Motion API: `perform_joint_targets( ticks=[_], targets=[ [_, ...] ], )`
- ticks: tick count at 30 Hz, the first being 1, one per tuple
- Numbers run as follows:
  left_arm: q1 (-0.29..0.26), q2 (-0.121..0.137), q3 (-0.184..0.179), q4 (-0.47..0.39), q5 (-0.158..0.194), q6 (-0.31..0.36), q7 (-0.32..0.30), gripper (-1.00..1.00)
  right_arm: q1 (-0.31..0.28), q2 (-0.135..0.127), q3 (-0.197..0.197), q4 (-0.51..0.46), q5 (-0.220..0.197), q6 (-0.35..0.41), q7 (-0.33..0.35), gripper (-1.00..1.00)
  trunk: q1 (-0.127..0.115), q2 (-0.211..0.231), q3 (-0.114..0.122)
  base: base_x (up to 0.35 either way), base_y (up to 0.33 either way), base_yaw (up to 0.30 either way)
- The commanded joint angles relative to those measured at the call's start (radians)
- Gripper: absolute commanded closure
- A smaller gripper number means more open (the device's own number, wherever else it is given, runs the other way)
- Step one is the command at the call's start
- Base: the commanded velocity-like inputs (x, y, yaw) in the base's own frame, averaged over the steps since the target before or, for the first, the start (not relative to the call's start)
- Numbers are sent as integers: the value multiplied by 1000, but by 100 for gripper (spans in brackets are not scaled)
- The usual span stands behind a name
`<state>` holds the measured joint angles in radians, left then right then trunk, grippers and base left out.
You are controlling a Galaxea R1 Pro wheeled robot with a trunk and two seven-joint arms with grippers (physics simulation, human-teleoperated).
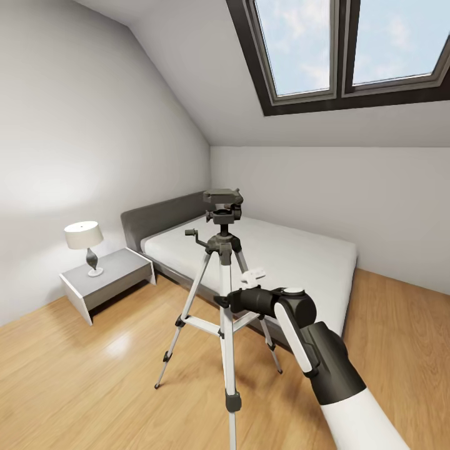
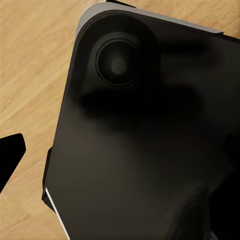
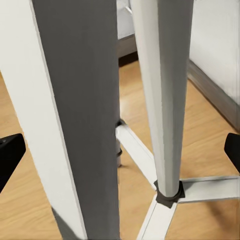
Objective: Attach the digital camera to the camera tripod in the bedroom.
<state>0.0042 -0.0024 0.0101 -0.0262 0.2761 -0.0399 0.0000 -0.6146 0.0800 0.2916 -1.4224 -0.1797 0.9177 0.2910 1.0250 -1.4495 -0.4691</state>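
**Right arm reaches in among the tripod legs**

From the head, we see a bedroom with white walls, a slanted roof and two windows in the roof (image 1: 350, 50) showing blue sky. The tripod (image 1: 224, 281) stands on the wood floor (image 1: 94, 375) in front of a low grey bed (image 1: 281, 256). It has three thin silver legs and a black top with a handle. Nothing sits on the black top. The camera cannot be seen in this view. By the left wall is a small grey bedside table (image 1: 109, 278) with a lamp (image 1: 85, 237) on it. The right arm (image 1: 312, 350) reaches up from the lower right. Its front end is right at the tripod's legs, about halfway up. The right claw (image 1: 226, 301) is partly hidden behind a leg, so from here you cannot tell how wide it is.

From the left wrist, a big dark robot part (image 2: 145, 140) with a round bump is very close. The wood floor (image 2: 35, 80) is behind it. One black finger (image 2: 10, 155) of the left claw pokes in at the edge. You cannot tell if this claw is spread or pressed together.

From the right wrist, two tripod legs (image 3: 162, 90) are very close, with black joints and silver cross bars lower down. The two black fingers (image 3: 9, 155) sit far apart at the edges. The right claw is spread wide, with the legs between its fingers, and it is pinching nothing.
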Motion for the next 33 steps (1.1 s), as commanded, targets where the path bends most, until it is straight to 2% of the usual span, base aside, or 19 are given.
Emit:
perform_joint_targets(
  ticks=[1,13,26,33],
  targets=[
    [0,0,1,-1,5,-2,0,-100,-1,2,0,0,-2,4,-5,-100,0,-1,-1,0,0,0],
    [0,0,1,-1,5,-2,0,-100,-1,38,0,1,-3,-1,-72,-100,0,-1,-1,0,0,0],
    [0,-1,1,-1,5,-2,0,-100,-1,72,-2,2,-3,-3,-73,-100,0,-1,-1,0,0,0],
    [0,0,1,-1,5,-2,0,-100,-1,79,-3,2,-2,-5,-76,-100,0,-1,-1,0,0,0]
  ],
)
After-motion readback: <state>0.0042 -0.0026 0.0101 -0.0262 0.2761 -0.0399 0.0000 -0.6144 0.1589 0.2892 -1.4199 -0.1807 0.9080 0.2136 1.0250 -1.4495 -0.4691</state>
